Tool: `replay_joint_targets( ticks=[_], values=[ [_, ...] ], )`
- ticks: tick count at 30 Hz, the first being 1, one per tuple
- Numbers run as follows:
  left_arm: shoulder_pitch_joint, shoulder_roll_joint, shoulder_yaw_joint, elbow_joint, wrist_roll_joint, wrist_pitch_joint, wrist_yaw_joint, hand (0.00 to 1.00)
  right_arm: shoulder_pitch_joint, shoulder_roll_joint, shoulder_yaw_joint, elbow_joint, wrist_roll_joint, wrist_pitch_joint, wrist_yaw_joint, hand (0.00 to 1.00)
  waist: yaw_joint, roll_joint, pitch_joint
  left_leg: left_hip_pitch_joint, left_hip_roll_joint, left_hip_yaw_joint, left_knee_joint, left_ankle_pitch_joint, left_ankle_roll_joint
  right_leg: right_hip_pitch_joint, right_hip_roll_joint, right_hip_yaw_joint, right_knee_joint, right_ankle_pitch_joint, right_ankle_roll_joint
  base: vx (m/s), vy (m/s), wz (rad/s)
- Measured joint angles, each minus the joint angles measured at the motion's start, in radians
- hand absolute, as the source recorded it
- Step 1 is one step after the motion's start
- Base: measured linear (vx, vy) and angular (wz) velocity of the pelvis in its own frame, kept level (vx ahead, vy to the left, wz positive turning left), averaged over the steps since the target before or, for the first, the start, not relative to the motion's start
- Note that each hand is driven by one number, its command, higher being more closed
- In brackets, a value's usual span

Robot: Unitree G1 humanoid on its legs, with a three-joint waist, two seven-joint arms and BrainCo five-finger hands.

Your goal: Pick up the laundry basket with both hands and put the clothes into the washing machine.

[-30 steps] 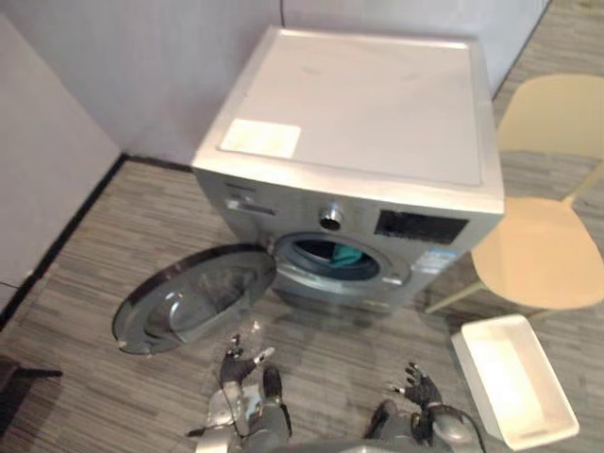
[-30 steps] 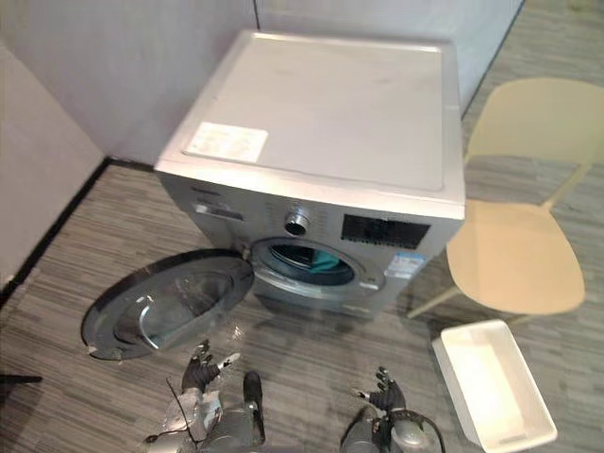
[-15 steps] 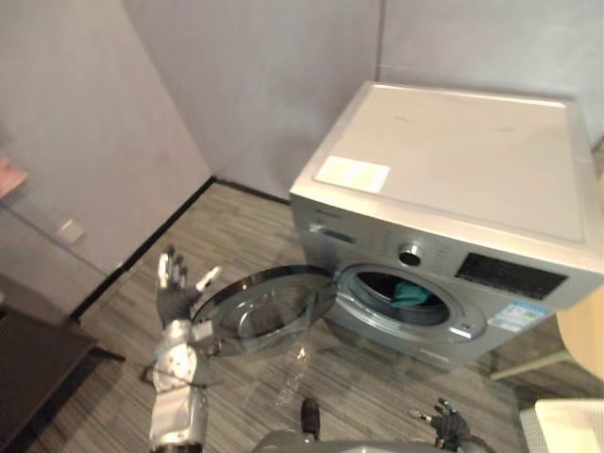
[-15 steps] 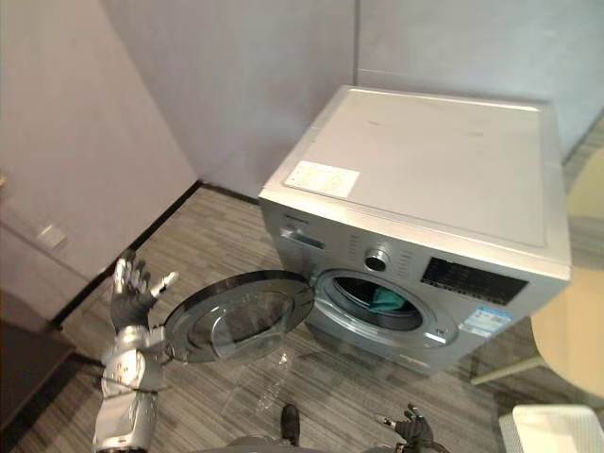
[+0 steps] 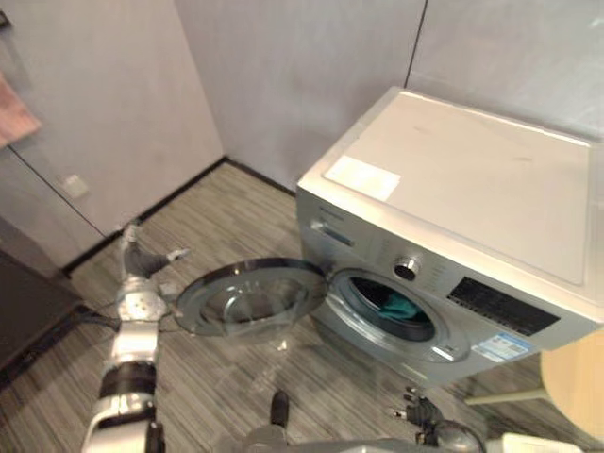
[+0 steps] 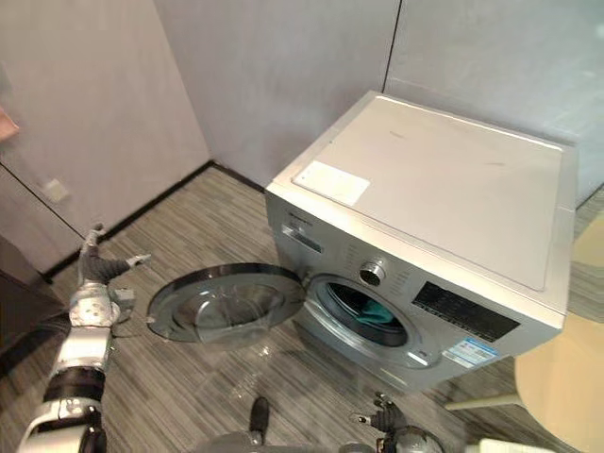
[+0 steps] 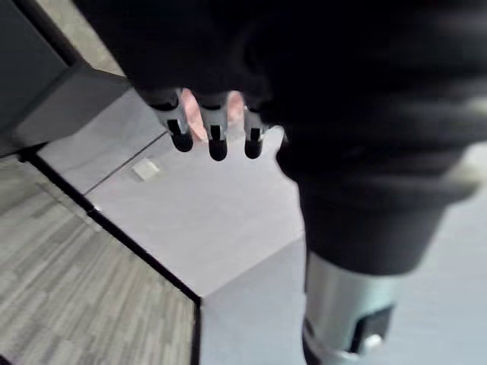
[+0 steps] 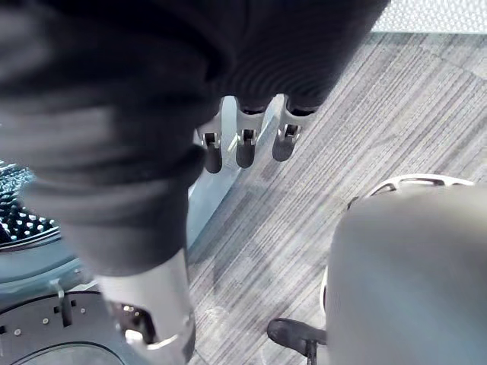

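Observation:
The silver washing machine [image 5: 472, 189] stands against the back wall. Its round door [image 5: 250, 297] is swung wide open to the left, low over the floor. Teal clothing [image 5: 401, 308] lies inside the drum. My left hand [image 5: 140, 264] is raised just left of the door's edge with straight fingers [image 7: 215, 141], holding nothing and clear of the door. My right hand [image 5: 422, 413] hangs low in front of the machine, its fingers [image 8: 245, 148] straight and empty. A white strip of the laundry basket [image 5: 533, 444] shows on the floor at the lower right, apart from both hands.
A beige chair [image 5: 576, 377] stands right of the machine. Dark furniture [image 5: 24, 311] sits against the left wall, with a pink cloth [image 5: 14, 109] hanging above it. Grey striped floor lies between the open door and the left wall.
The camera has swung left, leaving the basket and chair at the picture's right edge. My left hand rose from low in front to beside the door's left edge.

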Motion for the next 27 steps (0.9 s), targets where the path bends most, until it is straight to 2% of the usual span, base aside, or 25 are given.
replay_joint_targets(
  ticks=[1,2,3,4,5,6,7,8,9,10,11,13,14,15,16,17,18,19,20,21,22,24,25,27],
  values=[
    [-0.039,0.018,0.0,0.055,-0.011,0.007,-0.003,0.0,0.0,0.003,-0.006,0.009,0.0,-0.001,0.001,0.0,-0.013,-0.02,0.009,-0.003,-0.009,0.009,0.006,0.003,-0.003,-0.019,-0.032,-0.008,0.003,0.005,-0.016,-0.05,0.006,-0.13],
    [-0.055,0.03,0.003,0.076,-0.017,0.012,-0.007,0.0,-0.001,0.004,-0.015,0.014,0.001,0.0,0.001,0.0,-0.013,-0.031,0.019,-0.021,-0.006,0.04,0.102,-0.067,0.035,-0.022,-0.045,-0.008,0.005,0.006,-0.016,0.01,0.02,-0.28],
    [-0.065,0.046,0.011,0.099,-0.017,0.019,-0.017,0.0,0.007,0.002,-0.033,0.014,0.002,0.001,-0.001,0.0,-0.028,-0.047,0.027,-0.053,0.016,0.09,0.321,-0.205,0.057,-0.023,-0.075,0.002,0.026,0.009,-0.009,0.03,0.048,-0.38],
    [-0.075,0.049,0.01,0.114,-0.017,0.019,-0.02,0.0,0.029,-0.014,-0.038,0.016,0.009,0.003,-0.002,0.0,-0.039,-0.038,0.025,-0.056,0.061,0.091,0.458,-0.264,0.014,-0.032,-0.086,0.027,0.051,0.012,-0.005,0.01,0.109,-0.43],
    [-0.078,0.049,0.01,0.118,-0.017,0.018,-0.02,0.0,0.039,-0.021,-0.044,0.015,0.012,0.004,-0.003,0.0,-0.041,-0.032,0.025,-0.05,0.086,0.08,0.478,-0.283,-0.015,-0.046,-0.085,0.045,0.071,0.012,-0.005,-0.03,0.181,-0.46],
    [-0.098,0.05,0.007,0.137,-0.017,0.016,-0.021,0.0,0.053,-0.026,-0.053,0.016,0.022,0.004,-0.011,0.0,-0.042,-0.01,0.02,-0.036,0.093,0.047,0.461,-0.316,-0.062,-0.075,-0.084,0.07,0.105,0.011,-0.005,-0.06,0.331,-0.48],
    [-0.141,0.058,0.003,0.185,-0.019,0.016,-0.022,0.0,0.064,-0.015,-0.09,0.024,0.049,0.003,-0.017,0.0,-0.051,-0.01,0.021,-0.007,0.082,0.047,0.427,-0.343,-0.065,-0.095,-0.091,0.092,0.122,0.021,0.011,-0.08,0.374,-0.19],
    [-0.186,0.066,-0.024,0.236,-0.026,0.017,-0.023,0.0,0.076,0.017,-0.118,0.029,0.064,0.003,-0.017,0.0,-0.074,-0.02,0.019,-0.001,0.055,0.046,0.385,-0.343,-0.066,-0.11,-0.115,0.101,0.128,0.037,0.031,-0.06,0.305,0.06],
    [-0.205,0.065,-0.04,0.259,-0.027,0.016,-0.025,0.0,0.078,0.027,-0.13,0.038,0.073,0.002,-0.017,0.0,-0.08,-0.022,0.021,0.011,0.046,0.048,0.358,-0.344,-0.067,-0.112,-0.124,0.107,0.128,0.047,0.038,-0.08,0.256,0.28],
    [-0.227,0.063,-0.07,0.298,-0.037,0.016,-0.031,0.0,0.081,0.044,-0.153,0.048,0.087,0.002,-0.017,0.0,-0.097,-0.041,0.021,0.037,0.027,0.058,0.307,-0.345,-0.068,-0.114,-0.144,0.119,0.127,0.07,0.033,-0.07,0.202,0.07],
    [-0.232,0.06,-0.093,0.327,-0.039,0.016,-0.038,0.0,0.09,0.054,-0.168,0.051,0.091,0.001,-0.018,0.0,-0.098,-0.043,0.023,0.048,0.012,0.069,0.29,-0.342,-0.063,-0.117,-0.157,0.138,0.122,0.091,0.029,-0.1,0.295,-0.2],
    [-0.236,0.059,-0.114,0.389,-0.039,0.016,-0.042,0.0,0.099,0.064,-0.202,0.052,0.109,-0.002,-0.018,0.0,-0.093,-0.039,0.026,0.076,-0.018,0.117,0.252,-0.326,-0.039,-0.135,-0.179,0.194,0.113,0.14,0.034,-0.1,0.242,-0.51],
    [-0.238,0.059,-0.112,0.416,-0.039,0.015,-0.042,0.0,0.102,0.066,-0.219,0.046,0.121,-0.003,-0.018,0.0,-0.093,-0.033,0.029,0.099,-0.04,0.148,0.208,-0.304,-0.004,-0.152,-0.189,0.232,0.096,0.18,0.028,-0.14,0.307,-0.69],
    [-0.239,0.059,-0.111,0.436,-0.039,0.014,-0.042,0.0,0.102,0.067,-0.233,0.04,0.128,-0.007,-0.018,0.0,-0.091,-0.023,0.034,0.115,-0.054,0.182,0.172,-0.282,0.023,-0.18,-0.193,0.249,0.088,0.23,-0.004,-0.14,0.315,-0.79],
    [-0.245,0.06,-0.111,0.459,-0.045,0.012,-0.042,0.0,0.101,0.067,-0.235,0.04,0.128,-0.01,-0.018,0.0,-0.091,-0.019,0.037,0.117,-0.062,0.21,0.156,-0.266,0.037,-0.199,-0.202,0.235,0.086,0.268,-0.028,-0.17,0.315,-0.82],
    [-0.247,0.061,-0.11,0.491,-0.059,0.013,-0.043,0.0,0.103,0.064,-0.232,0.046,0.128,-0.009,-0.018,0.0,-0.092,-0.016,0.039,0.117,-0.075,0.243,0.145,-0.252,0.055,-0.202,-0.208,0.189,0.034,0.341,-0.017,-0.15,0.248,-0.65],
    [-0.247,0.062,-0.109,0.497,-0.065,0.015,-0.044,0.0,0.104,0.064,-0.231,0.046,0.128,-0.009,-0.018,0.0,-0.092,-0.014,0.04,0.117,-0.076,0.257,0.138,-0.247,0.063,-0.196,-0.208,0.171,0.003,0.367,-0.016,-0.15,0.227,-0.53],
    [-0.247,0.066,-0.108,0.498,-0.073,0.016,-0.044,0.0,0.105,0.065,-0.224,0.045,0.128,-0.01,-0.018,0.0,-0.091,-0.004,0.046,0.115,-0.076,0.267,0.129,-0.241,0.072,-0.197,-0.207,0.156,-0.008,0.368,-0.022,-0.12,0.126,-0.31],
    [-0.247,0.07,-0.098,0.496,-0.097,0.015,-0.05,0.0,0.11,0.067,-0.206,0.046,0.128,-0.008,-0.016,0.0,-0.094,-0.007,0.048,0.115,-0.076,0.278,0.102,-0.219,0.104,-0.196,-0.188,0.152,0.049,0.307,-0.012,-0.12,0.102,-0.23],
    [-0.247,0.071,-0.097,0.495,-0.106,0.015,-0.059,0.0,0.118,0.067,-0.193,0.045,0.128,-0.009,-0.016,0.0,-0.091,-0.008,0.047,0.114,-0.073,0.281,0.094,-0.211,0.106,-0.191,-0.173,0.147,0.072,0.274,-0.017,-0.2,0.072,-0.15],
    [-0.247,0.075,-0.097,0.495,-0.124,0.015,-0.067,0.0,0.126,0.065,-0.187,0.046,0.128,-0.01,-0.015,0.0,-0.088,-0.009,0.047,0.109,-0.071,0.279,0.064,-0.201,0.096,-0.17,-0.15,0.113,0.087,0.217,-0.014,-0.18,0.016,-0.08],
    [-0.248,0.108,-0.094,0.495,-0.136,0.015,-0.083,0.0,0.124,0.064,-0.184,0.047,0.127,-0.008,-0.015,0.0,-0.075,-0.015,0.046,0.094,-0.073,0.298,0.009,-0.186,0.079,-0.162,-0.126,0.071,0.041,0.183,0.003,-0.2,-0.039,-0.38],
    [-0.256,0.148,-0.083,0.495,-0.135,0.015,-0.084,0.0,0.119,0.064,-0.172,0.044,0.125,-0.008,-0.015,0.0,-0.062,-0.034,0.043,0.068,-0.069,0.329,-0.03,-0.177,0.064,-0.176,-0.107,0.07,-0.033,0.185,0.002,-0.17,-0.073,-0.54],
    [-0.278,0.191,-0.082,0.497,-0.134,0.015,-0.084,0.0,0.117,0.063,-0.153,0.038,0.117,-0.008,-0.014,0.0,-0.06,-0.044,0.049,0.037,-0.056,0.344,-0.048,-0.156,0.037,-0.18,-0.087,0.066,-0.097,0.195,0.016,-0.12,-0.144,-0.27]
  ],
)
